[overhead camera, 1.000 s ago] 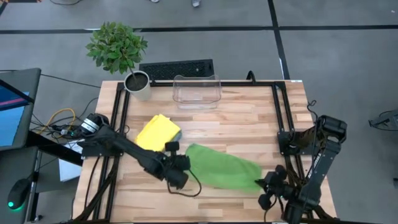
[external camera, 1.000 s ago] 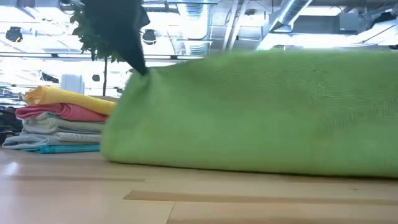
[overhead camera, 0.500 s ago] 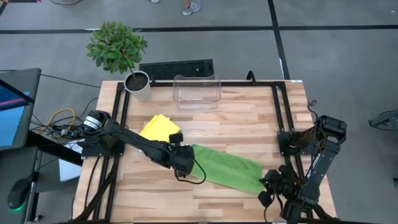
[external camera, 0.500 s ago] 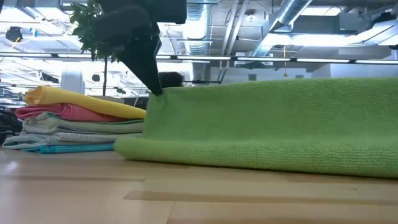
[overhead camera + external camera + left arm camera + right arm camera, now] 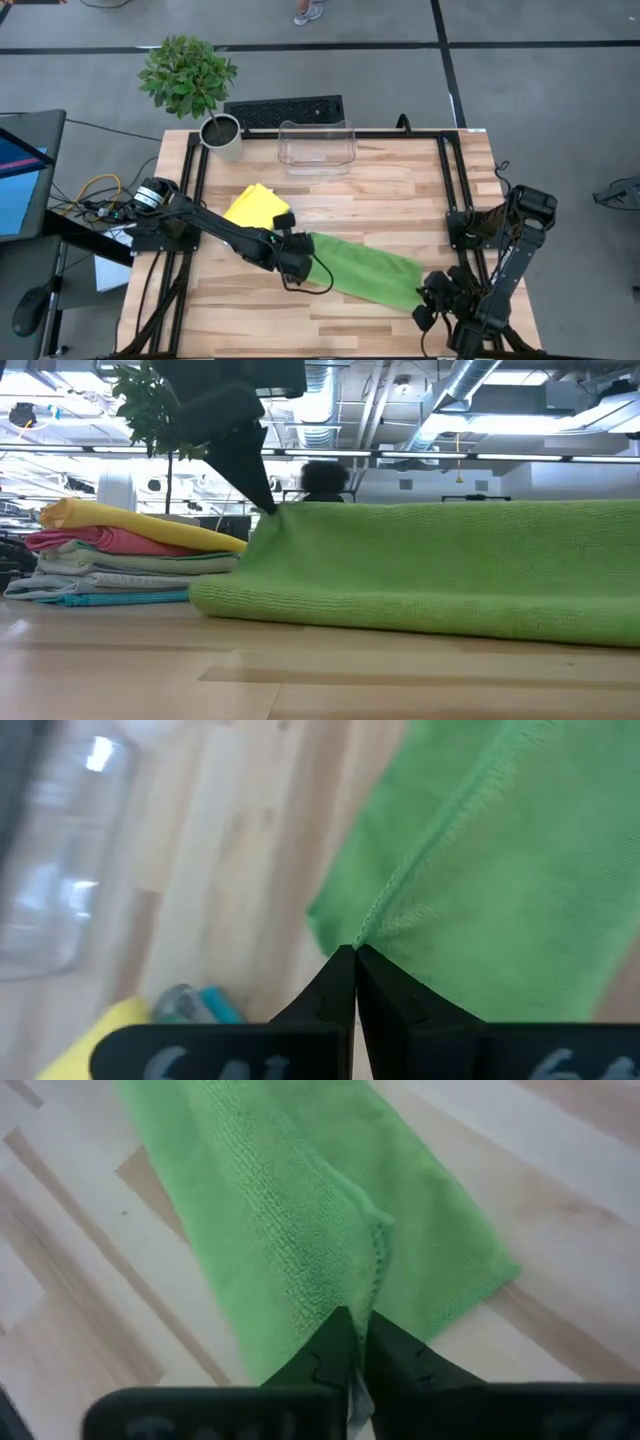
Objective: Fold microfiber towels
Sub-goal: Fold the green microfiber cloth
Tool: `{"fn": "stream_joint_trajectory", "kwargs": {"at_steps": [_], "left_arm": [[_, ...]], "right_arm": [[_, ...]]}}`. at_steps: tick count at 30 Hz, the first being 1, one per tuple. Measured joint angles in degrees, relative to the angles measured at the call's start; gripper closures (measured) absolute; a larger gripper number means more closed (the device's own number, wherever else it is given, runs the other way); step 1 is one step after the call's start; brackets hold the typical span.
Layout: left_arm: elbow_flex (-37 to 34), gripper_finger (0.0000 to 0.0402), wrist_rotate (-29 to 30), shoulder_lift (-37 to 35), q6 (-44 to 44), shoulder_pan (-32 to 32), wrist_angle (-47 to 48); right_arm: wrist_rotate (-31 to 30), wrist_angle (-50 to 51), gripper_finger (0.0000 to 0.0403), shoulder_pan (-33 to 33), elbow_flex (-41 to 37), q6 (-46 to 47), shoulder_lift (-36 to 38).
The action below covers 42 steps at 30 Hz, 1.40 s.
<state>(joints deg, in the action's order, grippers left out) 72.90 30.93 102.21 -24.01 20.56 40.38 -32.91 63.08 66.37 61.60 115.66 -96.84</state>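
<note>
On the pale butcher-block table (image 5: 380, 190), inside a black rail frame, a lime green towel (image 5: 365, 270) lies as a long folded band, and everything else sits around it; behind it stands a clear plastic bin (image 5: 316, 147), with a dark keyboard (image 5: 284, 110) and a potted plant (image 5: 190, 80) at the back edge; beside its left end rests a stack of folded towels (image 5: 120, 555) — yellow on top, then pink, grey and teal. The room beyond shows ceiling ducts and strip lights, and a dark head behind the towel's upper edge. The left arm reaches low across the boards; the left gripper (image 5: 355, 955) is pressed together on the towel's left corner, lifting it into a small peak. The right gripper (image 5: 355, 1325) pinches the opposite end's raised hem, its tips nearly closed. The cloth is nubbly microfiber with a stitched border, its long edge rolled and soft.
</note>
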Motion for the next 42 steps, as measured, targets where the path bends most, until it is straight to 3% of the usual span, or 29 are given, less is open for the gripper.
{"fn": "stream_joint_trajectory", "kwargs": {"at_steps": [6,11,14,18,21,25,28,32,42], "left_arm": [[0.0,0.0378,3.6,0.0,0.3,0.0,1.2],[0.0,0.0310,-2.8,0.0,1.5,0.0,1.1],[0.0,0.0261,-1.5,0.0,0.8,0.0,1.3],[0.0,0.0220,0.0,-0.7,-3.7,0.4,1.3],[0.1,0.0213,-2.0,-2.2,-1.2,2.5,-3.2],[-0.2,0.0218,-4.9,-2.4,7.2,6.3,-11.4],[-1.0,0.0221,-3.9,-0.8,11.5,8.6,-15.9],[-1.1,0.0221,-1.9,2.0,11.3,9.5,-15.9],[-1.1,0.0221,-3.7,9.2,7.3,9.4,-14.6]], "right_arm": [[2.0,2.8,0.0317,-2.2,0.0,0.0,0.0],[3.3,2.7,0.0285,-3.2,0.0,-0.5,0.0],[3.4,2.7,0.0267,-3.2,0.0,-0.5,0.0],[-3.2,-1.0,0.0250,-1.9,0.0,-3.8,0.0],[-8.0,-8.1,0.0244,-0.2,0.0,-11.9,0.0],[-7.5,-16.7,0.0245,0.8,0.0,-21.4,-1.1],[-5.7,-20.8,0.0248,0.9,0.0,-26.8,-3.9],[-0.2,-20.7,0.0250,0.8,-0.1,-26.0,-9.0],[1.3,-23.3,0.0252,3.6,0.3,-16.6,-13.8]]}}
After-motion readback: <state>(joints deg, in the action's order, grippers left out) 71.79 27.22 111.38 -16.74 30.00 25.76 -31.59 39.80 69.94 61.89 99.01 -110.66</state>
